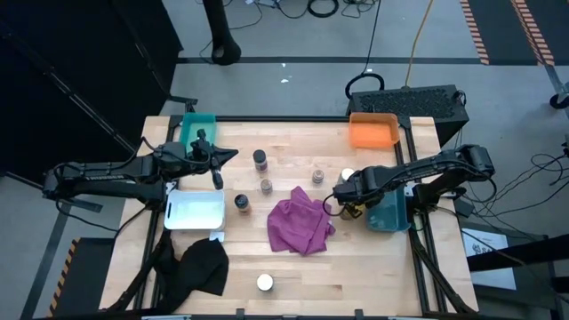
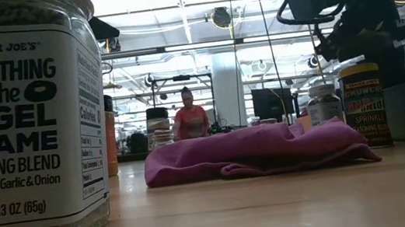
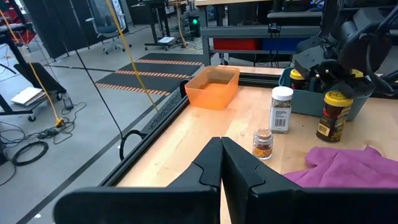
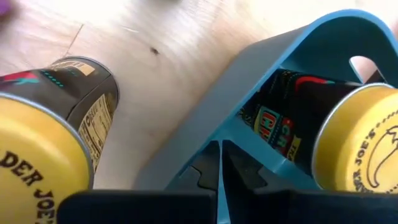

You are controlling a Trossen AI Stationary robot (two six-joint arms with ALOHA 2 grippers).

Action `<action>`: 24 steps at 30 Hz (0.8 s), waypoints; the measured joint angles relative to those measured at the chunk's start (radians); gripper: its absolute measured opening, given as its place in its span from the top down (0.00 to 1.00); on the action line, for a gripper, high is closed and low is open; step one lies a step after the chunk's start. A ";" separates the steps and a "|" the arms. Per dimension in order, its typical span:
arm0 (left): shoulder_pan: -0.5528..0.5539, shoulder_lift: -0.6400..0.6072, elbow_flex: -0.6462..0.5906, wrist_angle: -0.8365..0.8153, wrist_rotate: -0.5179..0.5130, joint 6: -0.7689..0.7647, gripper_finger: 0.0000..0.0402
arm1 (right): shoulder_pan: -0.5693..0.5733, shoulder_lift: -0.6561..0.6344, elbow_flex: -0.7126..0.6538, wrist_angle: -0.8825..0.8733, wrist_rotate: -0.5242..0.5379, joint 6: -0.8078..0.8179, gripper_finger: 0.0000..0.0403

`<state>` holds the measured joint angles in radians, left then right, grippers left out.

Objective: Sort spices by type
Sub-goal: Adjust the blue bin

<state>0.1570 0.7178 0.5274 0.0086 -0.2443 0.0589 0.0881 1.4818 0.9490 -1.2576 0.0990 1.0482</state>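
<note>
Several spice jars stand upright on the table: a dark-lidded one (image 1: 260, 158), two small brown ones (image 1: 266, 186) (image 1: 317, 175), a dark one (image 1: 241, 202), a white-lidded one (image 1: 348, 175) and another (image 1: 265, 283) near the near edge. A yellow-lidded jar (image 4: 43, 168) stands just outside the blue tray (image 4: 261, 68), and a second yellow-lidded jar (image 4: 364, 143) is inside it. My right gripper (image 4: 221, 165) is shut, pointing down over the tray's left wall between these two. My left gripper (image 3: 221, 158) is shut and level over the table's left part (image 1: 231, 154), holding nothing.
A magenta cloth (image 1: 300, 225) lies crumpled mid-table. A green tray (image 1: 197, 129) and an orange tray (image 1: 373, 131) sit at the far edge, with a white tray (image 1: 194, 210) at the left. A black cloth (image 1: 200, 267) lies at the near left. A person (image 2: 190, 119) is far behind the table.
</note>
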 joint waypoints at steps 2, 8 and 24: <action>0.000 0.000 0.000 0.000 0.000 0.000 0.98 | 0.005 0.000 0.008 0.000 0.003 -0.015 1.00; 0.000 0.000 0.000 0.000 0.000 0.000 0.98 | 0.006 -0.007 0.035 -0.006 0.007 -0.025 1.00; 0.000 0.000 0.000 0.009 0.000 0.000 0.98 | 0.083 -0.193 0.167 0.029 -0.079 -0.074 1.00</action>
<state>0.1569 0.7181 0.5274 0.0178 -0.2443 0.0589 0.1711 1.2885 1.1163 -1.2288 0.0200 0.9741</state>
